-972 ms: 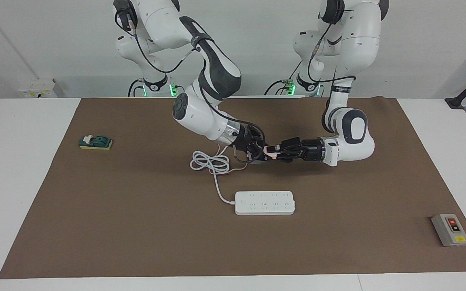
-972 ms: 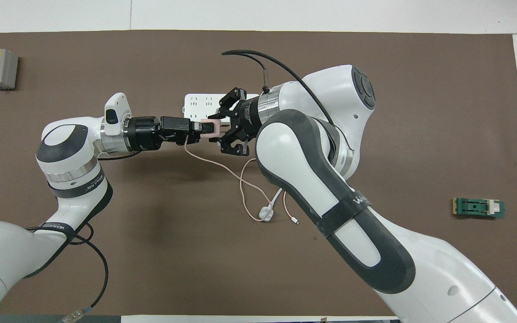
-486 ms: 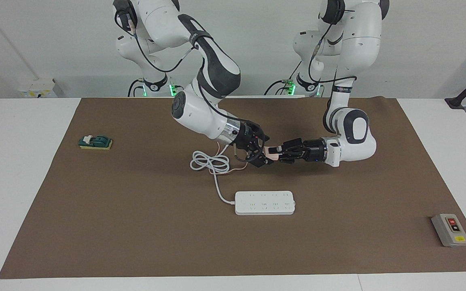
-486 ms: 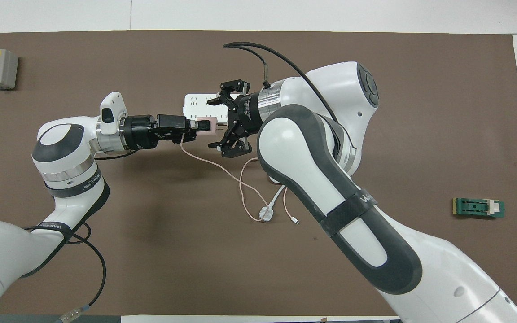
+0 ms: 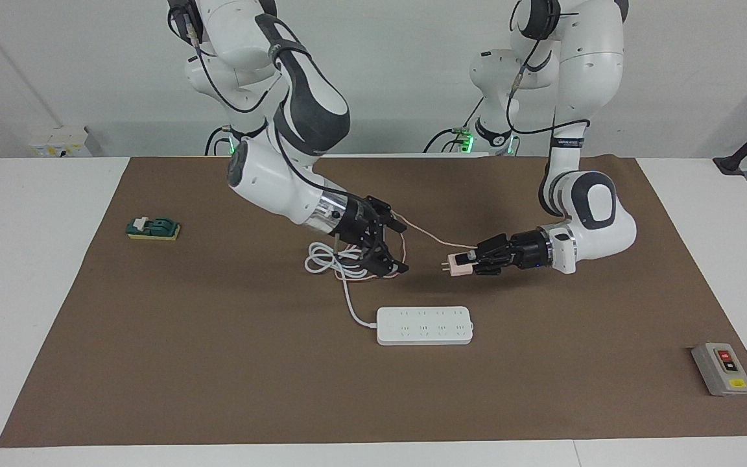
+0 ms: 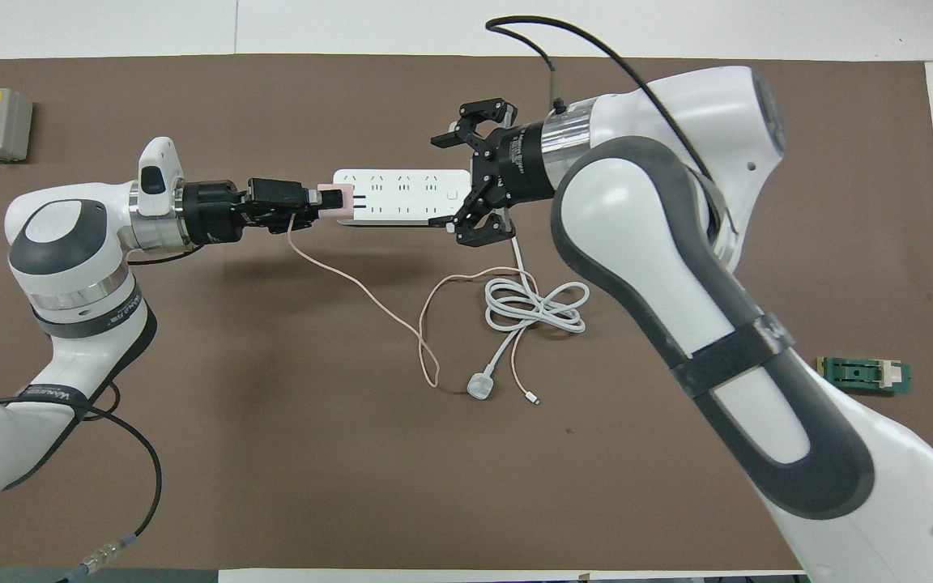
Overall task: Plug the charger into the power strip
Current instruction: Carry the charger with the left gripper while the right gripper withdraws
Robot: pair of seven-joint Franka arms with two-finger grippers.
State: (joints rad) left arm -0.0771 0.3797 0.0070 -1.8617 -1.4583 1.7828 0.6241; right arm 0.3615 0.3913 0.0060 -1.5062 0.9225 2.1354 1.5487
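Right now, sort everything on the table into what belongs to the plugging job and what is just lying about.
Belongs to the job:
- charger, held in the left claw, prongs bare, in the air
- power strip, flat on the mat
- right claw, open, over the coiled white cord

Just lying about:
- grey switch box
- green block

one camera sits high across the bench point(image 5: 49, 214) facing the robots, pretty far back. the other hangs above the robots' end, looking steeply down, closer in. both catch the same brown mat point(image 6: 288, 486).
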